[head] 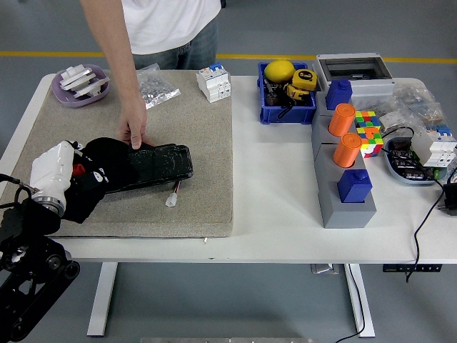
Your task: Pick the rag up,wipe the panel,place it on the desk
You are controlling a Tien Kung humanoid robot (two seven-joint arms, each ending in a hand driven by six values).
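Nearest, the left arm reaches in from the lower left corner, and the left hand [71, 175] is closed on the black rag [96, 179], pressing it over the left end of the black panel [153, 166]. The panel lies on the grey mat [200, 143] that covers the left part of the white table [278, 186]. Just beyond, a person's hand [136, 132] rests on the panel's far edge, steadying it. One risk, as I judge it: a rightward wipe could carry the rag into those fingers, or drag the panel across the mat if the person's hold slackens. The small white connector [171, 201] at the panel's near edge could snag the rag
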